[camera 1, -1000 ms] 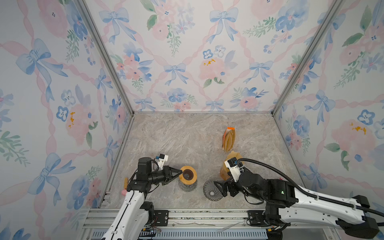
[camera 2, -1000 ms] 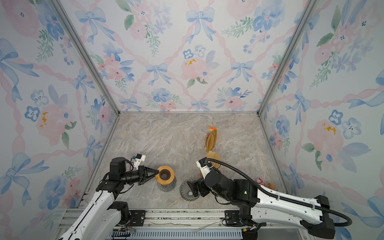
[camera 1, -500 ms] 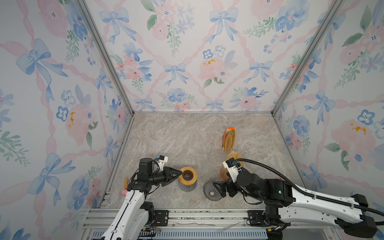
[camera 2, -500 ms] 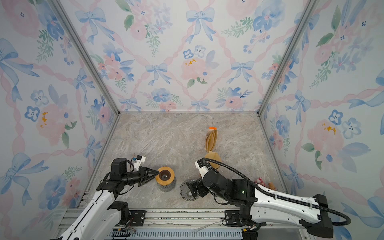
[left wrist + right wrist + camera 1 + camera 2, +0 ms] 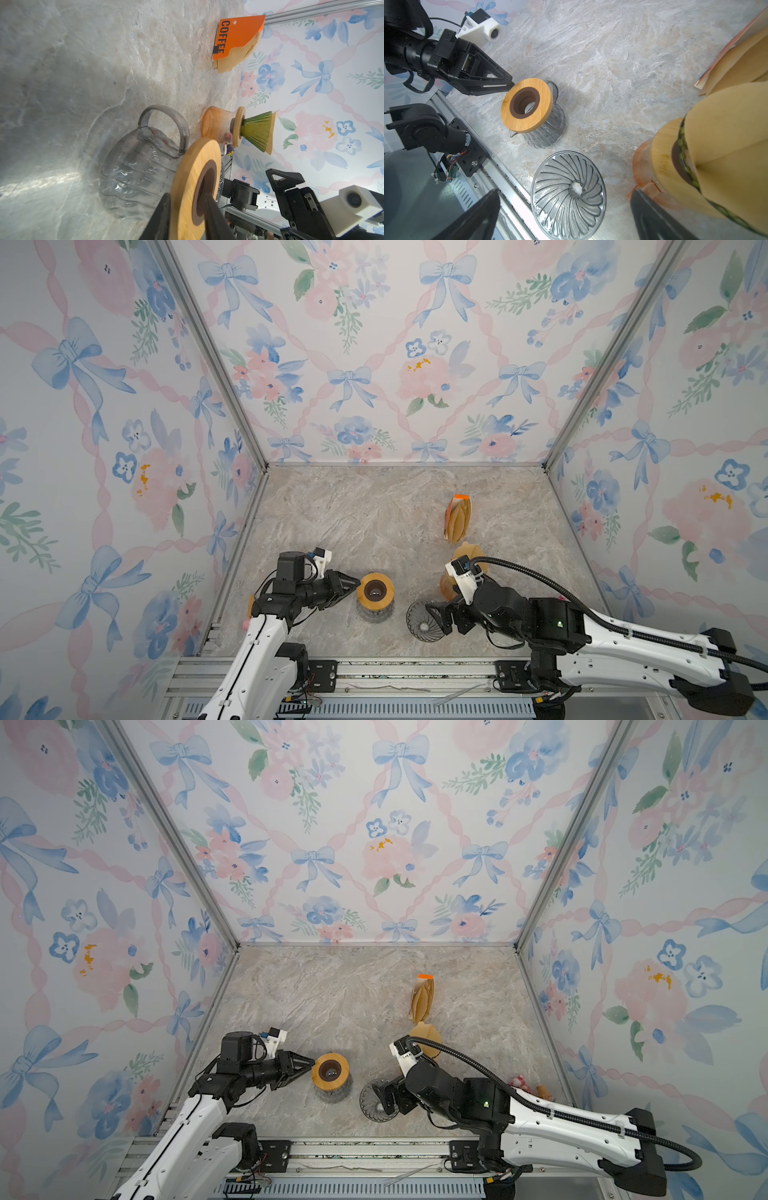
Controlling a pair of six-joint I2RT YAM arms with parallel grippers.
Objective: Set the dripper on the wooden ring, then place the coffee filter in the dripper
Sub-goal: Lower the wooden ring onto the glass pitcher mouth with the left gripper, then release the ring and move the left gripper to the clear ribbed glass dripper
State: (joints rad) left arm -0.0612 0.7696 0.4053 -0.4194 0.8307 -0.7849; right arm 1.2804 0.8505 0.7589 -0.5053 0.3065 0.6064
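Marble surface (image 5: 353, 510), as I see it from above. My right gripper (image 5: 564, 194) has its jaws wide apart, flanking the clear dripper (image 5: 422, 620) at 5 o'clock. My left gripper (image 5: 356, 585) has its jaws slightly apart astride the wooden collar (image 5: 529, 124) of the glass carafe (image 5: 548, 128) at 7 o'clock; I cannot tell whether they pinch it. The coffee filter stack (image 5: 457, 518) stands in its orange pack (image 5: 239, 33) at 1 o'clock, well apart from the dripper.

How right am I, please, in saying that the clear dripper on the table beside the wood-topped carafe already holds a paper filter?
No: the clear dripper on the table beside the wood-topped carafe is empty, as the right wrist view shows.
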